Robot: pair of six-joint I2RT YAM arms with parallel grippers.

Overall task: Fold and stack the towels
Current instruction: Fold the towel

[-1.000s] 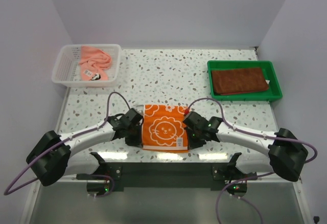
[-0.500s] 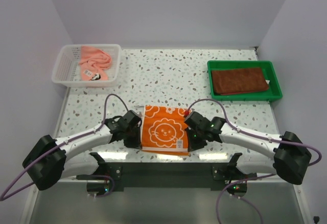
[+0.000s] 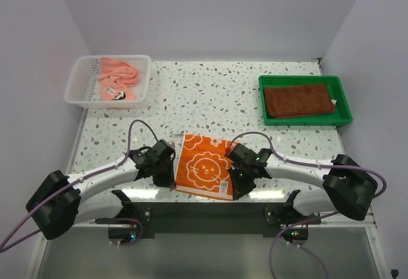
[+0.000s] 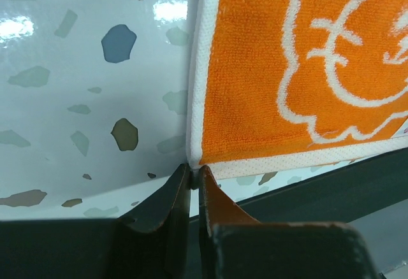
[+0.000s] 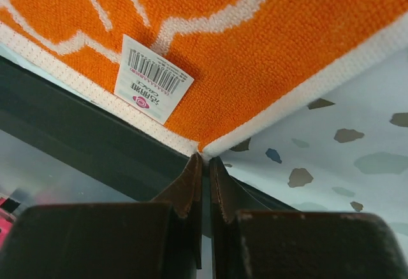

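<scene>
three towels in view: one orange towel [image 3: 203,172] printed with a white lion face lies spread and slightly skewed at the middle of the speckled surface [image 3: 210,94], its near hem lying just short of the surface's near edge and a dark strip. the left gripper [image 3: 167,178] sits at the towel's near left corner; in the left wrist view its two dark fingers are pressed together with the white-hemmed corner pinched between the tips [image 4: 194,171]. the right gripper [image 3: 237,186] is at the near right corner, and the right wrist view shows its fingers likewise closed tight on that corner [image 5: 205,161]. one white barcode label [image 5: 153,78] is fixed to the orange cloth just inside the near hem, close to the right gripper. the two arms reach inward from either side, so the towel lies between them, each with one purple cable looping over its wrist. well apart at the far left corner stands one white mesh basket [image 3: 75,85] holding one crumpled salmon towel [image 3: 118,75] with a small tag showing on it. at the far right, one green tray [image 3: 306,121] holds one brown towel [image 3: 298,99], folded flat into a rectangle that fills most of the tray, with a small white tag at its right end. the salmon and brown towels are touched by neither gripper.
</scene>
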